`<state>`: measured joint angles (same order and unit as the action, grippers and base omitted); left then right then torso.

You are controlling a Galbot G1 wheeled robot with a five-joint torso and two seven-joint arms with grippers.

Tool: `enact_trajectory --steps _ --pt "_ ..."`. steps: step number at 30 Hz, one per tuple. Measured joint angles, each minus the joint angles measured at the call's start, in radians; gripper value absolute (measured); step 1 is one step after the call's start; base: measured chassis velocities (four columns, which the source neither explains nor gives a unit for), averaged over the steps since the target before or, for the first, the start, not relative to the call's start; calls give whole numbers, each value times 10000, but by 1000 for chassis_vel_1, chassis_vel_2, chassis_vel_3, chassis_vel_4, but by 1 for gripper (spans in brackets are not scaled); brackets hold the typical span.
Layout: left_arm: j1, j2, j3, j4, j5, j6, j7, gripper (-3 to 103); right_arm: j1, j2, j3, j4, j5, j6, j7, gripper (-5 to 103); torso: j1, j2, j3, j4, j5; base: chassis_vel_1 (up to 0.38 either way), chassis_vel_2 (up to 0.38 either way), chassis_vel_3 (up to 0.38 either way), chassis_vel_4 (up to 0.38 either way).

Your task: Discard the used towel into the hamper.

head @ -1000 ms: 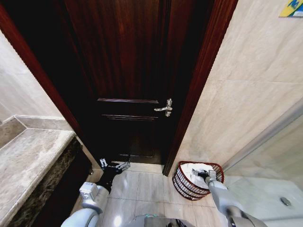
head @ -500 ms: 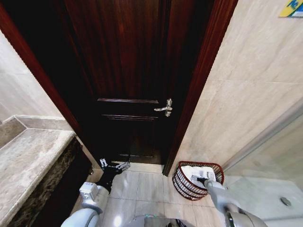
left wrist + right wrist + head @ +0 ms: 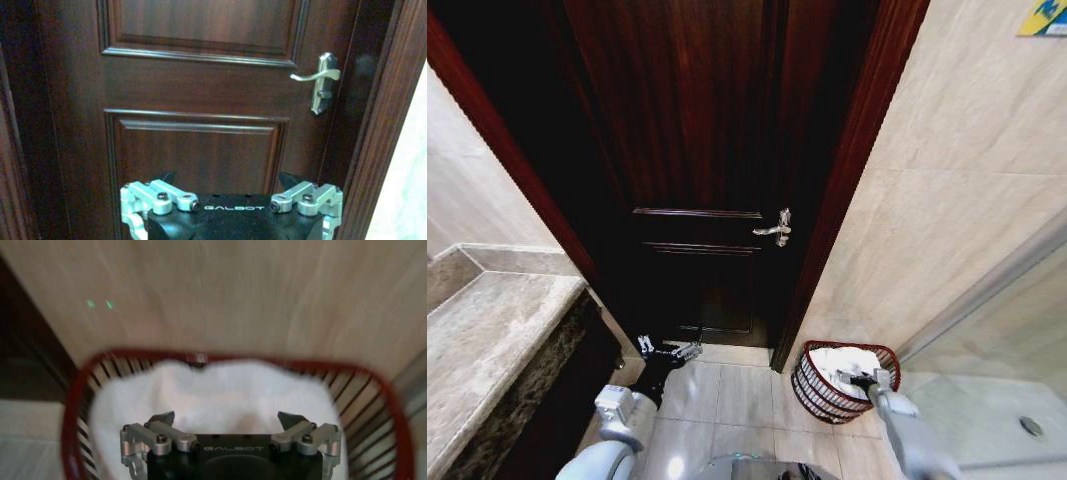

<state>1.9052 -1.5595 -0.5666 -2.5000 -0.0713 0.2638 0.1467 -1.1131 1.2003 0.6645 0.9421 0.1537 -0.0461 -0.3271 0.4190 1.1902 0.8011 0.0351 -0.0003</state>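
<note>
Hamper (image 3: pixel 832 388) position: on the tiled floor (image 3: pixel 727 400), in the corner between the door frame (image 3: pixel 847 180) and the tiled wall (image 3: pixel 947 200). The white towel (image 3: pixel 847 362) lies inside it, filling most of the opening.

Right arm: extended forward and down from the lower right of the head view, forearm angled toward the hamper. The right gripper (image 3: pixel 863 379) sits over the towel in the hamper. In the right wrist view its jaws are spread above the towel (image 3: pixel 220 395), with nothing between them, and the red rim of the hamper (image 3: pixel 73 405) rings the towel.

Left arm: held low on the left, pointing at the dark wooden door (image 3: pixel 697 150). The left gripper (image 3: pixel 667 350) has its jaws spread and empty. The door handle (image 3: pixel 317 82) shows in the left wrist view.
</note>
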Motion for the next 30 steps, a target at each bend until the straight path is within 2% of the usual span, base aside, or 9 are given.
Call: enact_trajectory --steps 2,5,6,8,10,12,15,25,30 --pt "0 -2 -1 0 0 0 -1 100 -324 -11 50 481 49 44 71 100 0 0 0 0 0 0 0 0 0" --pt "0 2 0 0 0 0 -1 100 -2069 55 502 2956 256 245 621 100 0 1 0 -3 0 0 0 0 0" --pt "0 2 0 0 0 0 -1 100 -2069 55 502 2956 256 245 621 100 0 1 0 -3 0 0 0 0 0" --pt "0 0 -1 0 0 0 -1 100 -3365 452 929 4796 241 455 1154 100 -1 1 0 -6 4 0 0 0 0" --pt "0 -2 0 0 0 0 0 100 -3615 564 957 5186 259 539 1327 100 -1 2 0 -5 2 0 0 0 0" --pt "0 -1 0 0 0 0 -1 100 -4699 1148 990 6850 265 1057 2217 100 0 2 0 2 0 0 0 0 0" --pt "0 -3 0 0 0 0 0 100 -5775 1590 876 8022 240 1486 2667 100 -1 1 1 -1 1 0 0 0 0" --pt "0 0 0 0 0 0 0 100 -7845 2448 370 11008 -11 3138 3062 100 -1 2 1 -1 1 0 0 0 0" --pt "0 -1 0 0 0 0 0 100 -8273 2473 265 12006 -215 3373 3059 100 -1 1 1 0 0 0 0 0 0"
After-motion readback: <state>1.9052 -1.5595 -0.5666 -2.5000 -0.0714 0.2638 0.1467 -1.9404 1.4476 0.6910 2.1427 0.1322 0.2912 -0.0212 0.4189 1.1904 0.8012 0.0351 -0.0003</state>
